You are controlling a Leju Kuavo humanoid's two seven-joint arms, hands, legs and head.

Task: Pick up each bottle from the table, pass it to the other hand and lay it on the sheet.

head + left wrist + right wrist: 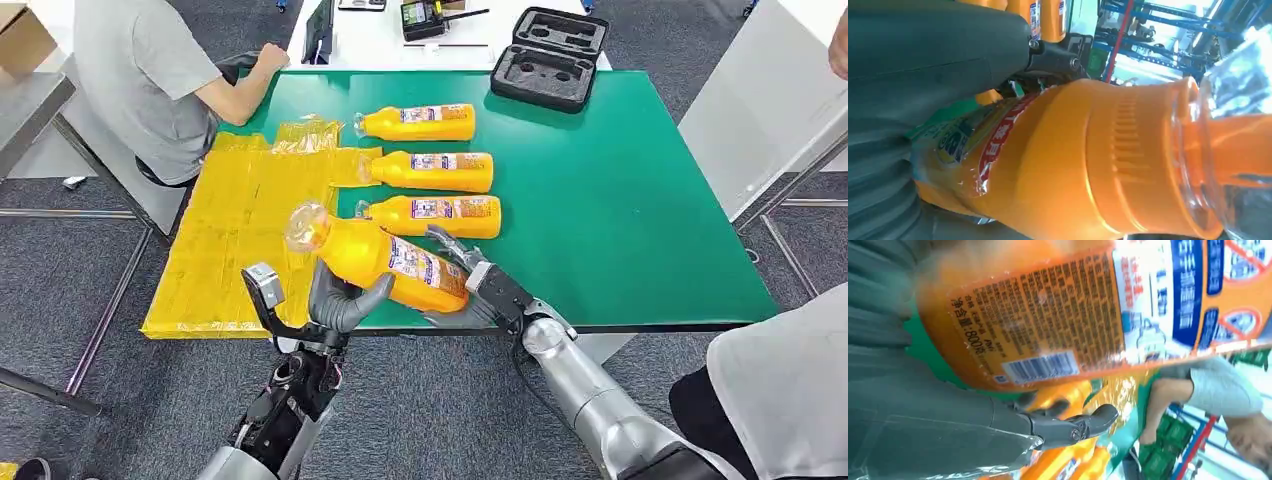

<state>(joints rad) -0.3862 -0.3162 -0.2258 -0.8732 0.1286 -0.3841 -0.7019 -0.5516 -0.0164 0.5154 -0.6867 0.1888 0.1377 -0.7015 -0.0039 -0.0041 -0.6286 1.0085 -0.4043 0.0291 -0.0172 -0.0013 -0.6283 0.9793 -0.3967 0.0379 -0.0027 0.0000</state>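
The green table [620, 210] carries a yellow sheet [235, 235] spread over its left part, the sheet's near left edge hanging past the table edge. Three orange bottles lie on their sides in a column near the middle, caps toward the sheet: the far bottle [420, 122], the middle bottle [435, 170] and the near bottle [435, 215]. A person in a grey shirt [140, 75] sits at the far left corner, an arm resting on the table. A black foam case [550, 57] sits open at the far edge.

A fourth bottle, the held bottle [385, 260], is up off the table at the near edge, tilted, its clear cap toward the sheet. The left hand [340, 300] grips it from beneath around the upper body, just below the cap. The right hand [470, 285] rests against its labelled base end, fingers open. Both hands touch the bottle at once.
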